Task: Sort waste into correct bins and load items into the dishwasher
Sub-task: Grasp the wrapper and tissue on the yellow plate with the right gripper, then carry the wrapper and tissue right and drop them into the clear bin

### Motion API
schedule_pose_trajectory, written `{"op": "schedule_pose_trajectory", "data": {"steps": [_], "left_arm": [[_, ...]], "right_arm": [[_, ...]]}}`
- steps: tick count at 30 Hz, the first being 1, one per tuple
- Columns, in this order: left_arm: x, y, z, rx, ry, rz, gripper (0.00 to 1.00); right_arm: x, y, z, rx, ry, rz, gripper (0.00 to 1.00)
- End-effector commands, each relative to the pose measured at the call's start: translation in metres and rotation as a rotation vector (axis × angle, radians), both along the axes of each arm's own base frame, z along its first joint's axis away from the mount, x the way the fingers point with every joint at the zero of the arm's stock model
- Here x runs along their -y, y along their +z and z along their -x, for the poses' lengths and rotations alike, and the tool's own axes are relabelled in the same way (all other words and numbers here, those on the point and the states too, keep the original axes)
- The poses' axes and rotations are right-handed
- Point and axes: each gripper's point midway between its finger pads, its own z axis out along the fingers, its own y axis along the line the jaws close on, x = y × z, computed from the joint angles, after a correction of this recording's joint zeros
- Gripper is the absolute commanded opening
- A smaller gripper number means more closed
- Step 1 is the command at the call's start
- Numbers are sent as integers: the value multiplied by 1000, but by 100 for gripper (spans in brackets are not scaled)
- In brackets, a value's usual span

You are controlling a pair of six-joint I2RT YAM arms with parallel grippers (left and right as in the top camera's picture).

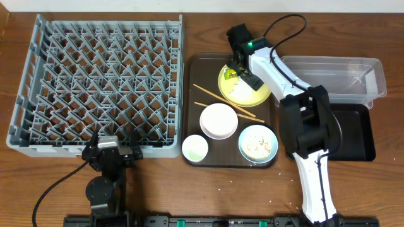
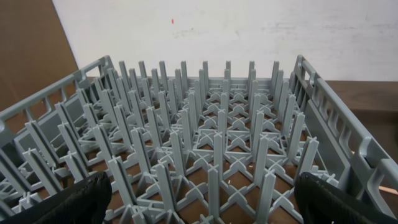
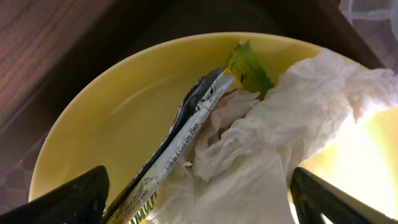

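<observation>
Wrapper [image 3: 186, 134], crumpled paper [image 3: 280, 146] on yellow plate [image 3: 106, 118].

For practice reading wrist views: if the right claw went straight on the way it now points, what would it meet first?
Probably the crumpled white paper or the printed wrapper beside it, on the yellow plate; which first is unclear.

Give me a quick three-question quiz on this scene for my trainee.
1. True or false: the dish rack already holds a bowl.
2. The right gripper is over which item? A) yellow plate B) clear tub C) white bowl
3. Short answer: which dish holds the loose rice?

Key: 1 false, the rack holds nothing. 2 A. 3 the light blue bowl.
</observation>
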Motion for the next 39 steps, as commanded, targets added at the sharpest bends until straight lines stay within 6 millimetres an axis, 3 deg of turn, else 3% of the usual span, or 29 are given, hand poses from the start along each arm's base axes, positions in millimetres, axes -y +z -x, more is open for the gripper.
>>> {"op": "schedule_pose_trajectory", "data": {"steps": [1,3,6,10,12,15,18,19,22,26,29,32,33,36,39], "left_arm": [[-4,-16,1,-48,23,0,95],[-4,-16,1,-48,23,0,95],[-4,-16,1,-48,23,0,95],[-4,-16,1,-48,23,0,95],[-4,-16,1,-48,23,0,95],[-4,-16,1,-48,23,0,95],[-4,-16,1,-48,23,0,95],[-4,-16,1,-48,23,0,95],[-4,-16,1,-48,23,0,95],[-4,-16,1,-48,23,0,95],[-4,-16,1,-48,23,0,95],[-4,-16,1,-48,23,0,95],[-4,-16,1,-48,23,0,95],[-4,-16,1,-48,23,0,95],[-4,-16,1,-48,23,0,95]], "right_arm": [[10,-16,2,-41,21,53,72],[10,-17,6,-59,67,70,40],[8,-17,7,-80,176,96,1],[-2,-14,10,-108,350,81,1],[-9,-3,7,-96,444,67,1],[-25,47,2,-17,661,48,1],[-24,111,6,81,714,53,1],[-18,146,11,133,718,59,1],[8,203,26,207,675,84,1],[64,243,40,237,491,122,2],[109,242,45,208,285,92,2],[155,219,48,163,25,34,2],[173,206,47,154,-86,10,2],[200,177,44,158,-271,-33,2],[230,120,56,145,-583,-109,9]]}}
